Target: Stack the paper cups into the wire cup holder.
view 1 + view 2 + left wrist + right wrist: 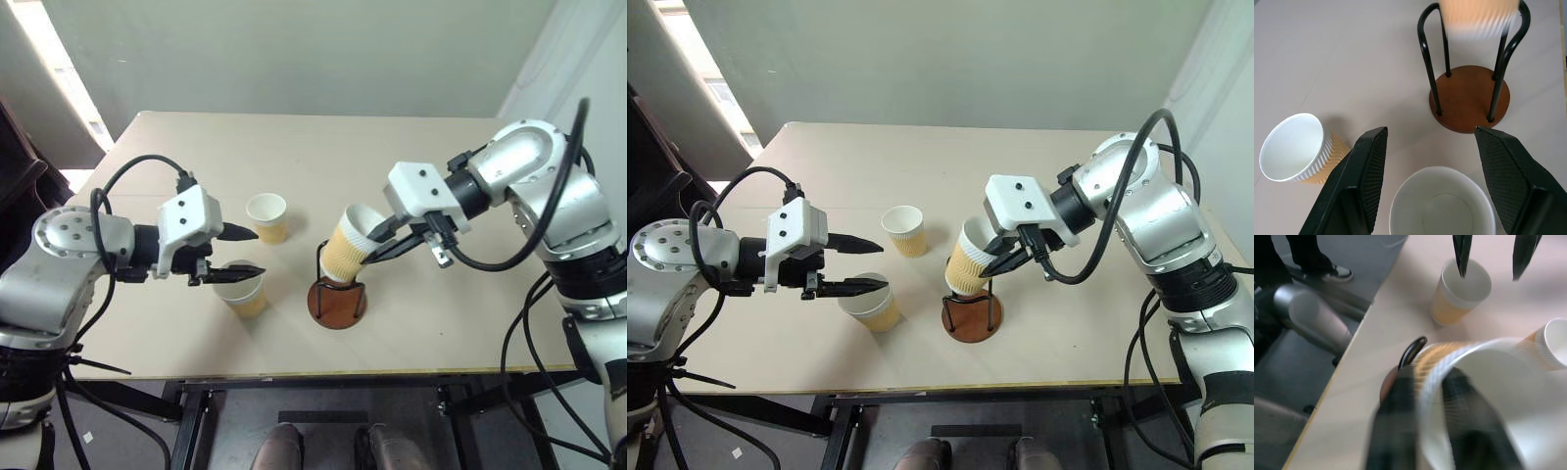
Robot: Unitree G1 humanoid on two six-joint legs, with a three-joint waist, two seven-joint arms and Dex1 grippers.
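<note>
A pale yellow-tan ribbed paper cup with a white rolled rim is seen tilted at the top of the wire cup holder, a round reddish-brown disc base with thin black wire hoops rising upright. The cup's narrow bottom is lodged between the hoops while its open mouth leans up and toward the robot's right; its long axis is therefore slanted, not in line with the upright hoops. The right claw is pinched on the rim on that raised side, one black finger inside the mouth and one outside, so the cup is judged to be grasped and not yet seated.

Two more paper cups are stood upright on the pale tan table, to the holder's left. One cup is placed near the table's front edge, with the left claw held just above it, fingers spread wide and grasping nothing, one on each side of the rim. The other cup is set farther back, just beyond that claw.

For the coming move, the tilted cup would need to be righted before it can drop between the hoops; the right arm is the nearer.
</note>
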